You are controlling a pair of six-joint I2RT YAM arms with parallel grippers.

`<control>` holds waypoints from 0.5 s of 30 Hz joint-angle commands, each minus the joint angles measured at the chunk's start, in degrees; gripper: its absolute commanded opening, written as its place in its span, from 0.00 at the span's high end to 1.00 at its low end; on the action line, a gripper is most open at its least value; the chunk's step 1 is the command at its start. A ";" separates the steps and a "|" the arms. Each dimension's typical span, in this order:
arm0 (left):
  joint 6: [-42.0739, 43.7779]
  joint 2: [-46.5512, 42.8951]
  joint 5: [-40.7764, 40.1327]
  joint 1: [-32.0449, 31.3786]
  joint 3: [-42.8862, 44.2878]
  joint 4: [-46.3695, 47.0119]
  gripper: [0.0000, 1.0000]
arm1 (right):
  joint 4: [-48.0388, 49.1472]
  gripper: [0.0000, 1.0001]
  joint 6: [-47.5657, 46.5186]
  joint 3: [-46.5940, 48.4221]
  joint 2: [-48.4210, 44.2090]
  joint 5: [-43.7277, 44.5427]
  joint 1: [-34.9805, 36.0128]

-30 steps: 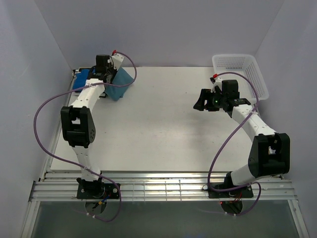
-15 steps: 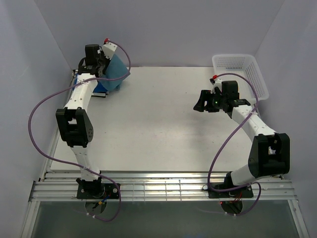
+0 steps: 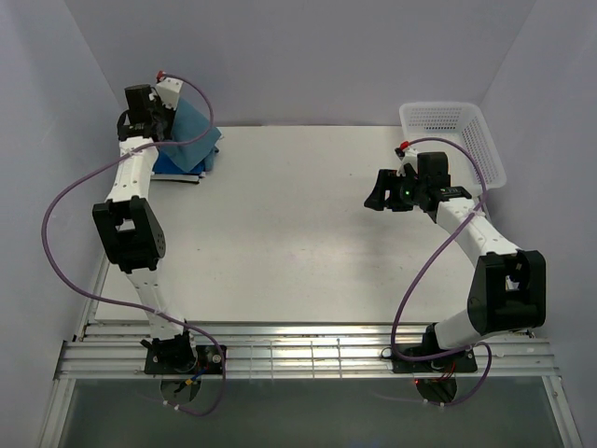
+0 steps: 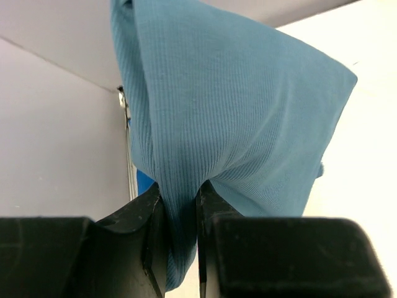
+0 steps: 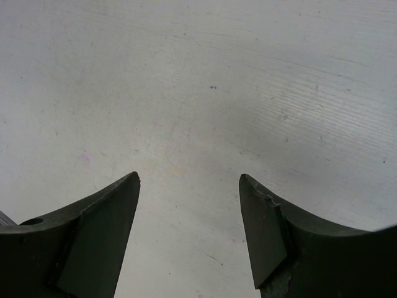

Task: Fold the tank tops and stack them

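At far left, left hand (image 4: 181,189) pinches teal tank top (image 4: 236,105), clear only wrist-side; right hand (image 5: 189,176) released

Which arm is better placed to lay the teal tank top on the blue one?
Left. The left tool is shut on the teal tank top, lifted over the royal blue top. The right tool hangs open over bare table, far across.

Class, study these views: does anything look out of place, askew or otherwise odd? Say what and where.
The teal tank top hangs bunched, pinched by one fold in the jaws of the left gripper, held above the royal blue top at the far left corner. Nothing else stands out.
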 commanded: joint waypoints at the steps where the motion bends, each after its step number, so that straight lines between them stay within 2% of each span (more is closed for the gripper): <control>1: -1.93 2.14 3.80 2.26 2.11 0.48 1.00 | 0.05 0.29 -0.21 1.34 0.68 0.46 -0.08; 3: -2.98 4.41 3.02 3.05 2.03 1.26 1.00 | -0.31 0.29 -0.38 1.60 1.20 0.73 -0.08; 4: -3.42 5.04 2.75 3.93 1.68 1.88 0.94 | -0.40 0.29 -0.29 1.78 1.38 0.90 -0.08; 5: -4.30 5.74 1.97 4.37 1.15 3.62 0.78 | -0.75 0.29 -0.38 1.95 1.56 1.08 -0.08; 6: -5.00 6.53 -1.61 4.72 1.41 4.51 0.46 | -0.92 0.29 -0.38 2.04 1.73 1.25 -0.08; 7: -5.79 8.54 -3.82 5.68 2.11 4.78 0.27 | -1.10 0.29 -0.38 2.04 1.82 1.69 0.01; 8: -6.50 9.52 -6.45 6.13 3.16 4.78 0.13 | -1.36 0.29 -0.38 2.39 2.08 1.78 -0.08; 10: -9.04 11.10 -11.03 7.44 6.24 4.96 0.02 | -2.42 0.29 -0.47 2.83 2.17 2.39 -0.08; 15: -16.42 9.88 -13.60 9.91 12.39 1.28 0.02 | -3.56 0.28 -0.12 2.75 0.16 3.01 0.01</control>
